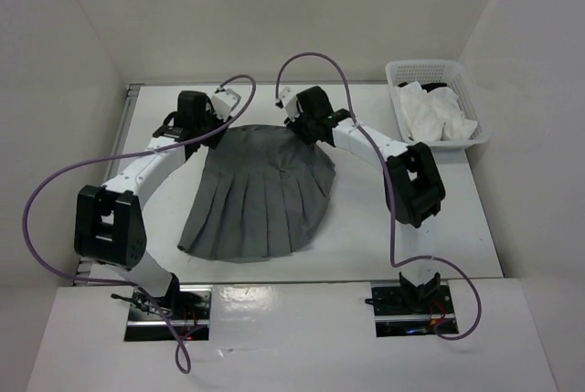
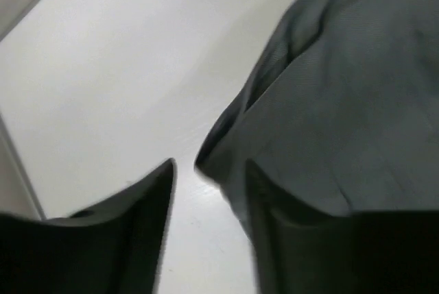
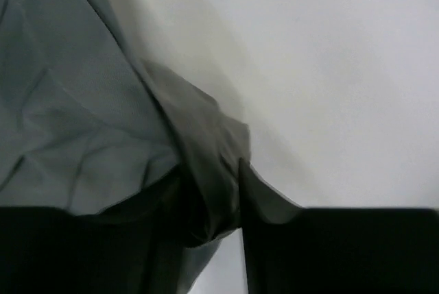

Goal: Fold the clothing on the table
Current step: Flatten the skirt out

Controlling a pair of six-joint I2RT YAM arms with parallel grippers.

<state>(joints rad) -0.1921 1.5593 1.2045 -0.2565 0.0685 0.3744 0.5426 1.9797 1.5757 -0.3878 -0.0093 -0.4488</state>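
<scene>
Here: 2 grippers at the skirt's (image 1: 260, 196) waistband corners.
The left gripper (image 2: 209, 191) stands slightly apart, bare table (image 1: 384, 237) between its fingers (image 2: 137, 225), with a skirt corner just beyond. The right gripper (image 3: 206, 184) is narrow around a bunched fold; whether it grips, I cannot tell. The skirt lies spread on the matte white table, with white walls (image 1: 274, 17) around and a basket (image 1: 466, 81) of white cloths (image 1: 434, 113) at the far right.

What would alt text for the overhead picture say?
A dark grey pleated skirt lies spread on a flat white table. A white-and-black left arm and right arm each reach to a corner of its far waistband. A white lattice basket of white cloths stands far right.
</scene>
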